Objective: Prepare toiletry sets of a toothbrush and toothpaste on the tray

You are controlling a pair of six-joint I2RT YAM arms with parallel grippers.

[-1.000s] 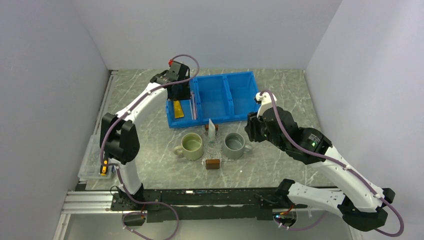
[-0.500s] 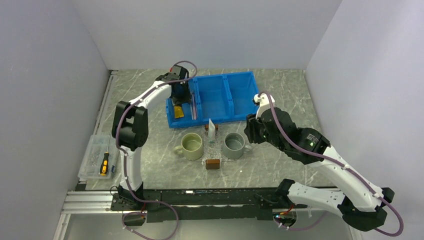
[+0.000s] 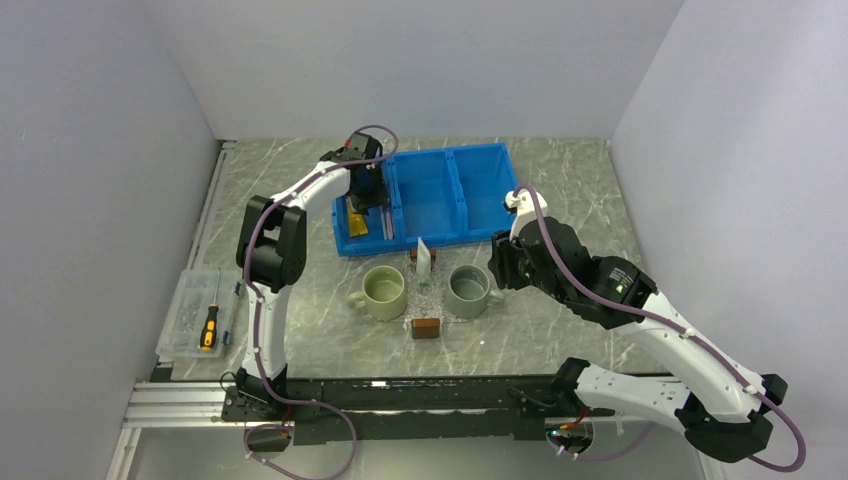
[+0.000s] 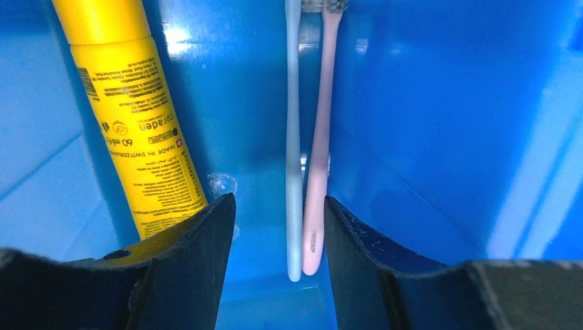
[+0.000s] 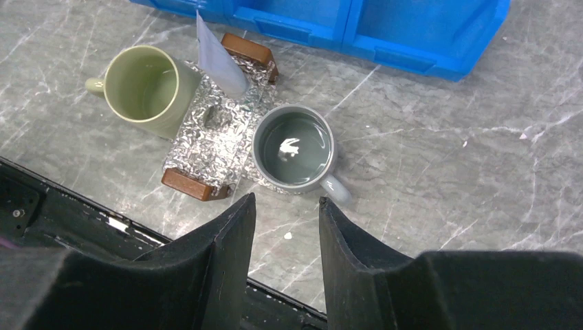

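Left gripper has dropped into the bin's left compartment, jaws spread astride the pink toothbrush and a blue brush. Toothpaste lies alongside. A pick looks imminent. Right gripper, jaws spread, hangs in front of the bin near the tray.

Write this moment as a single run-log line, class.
left fingers: open, straddling two toothbrushes in blue bin | toothpaste: beside them | right fingers: open, empty
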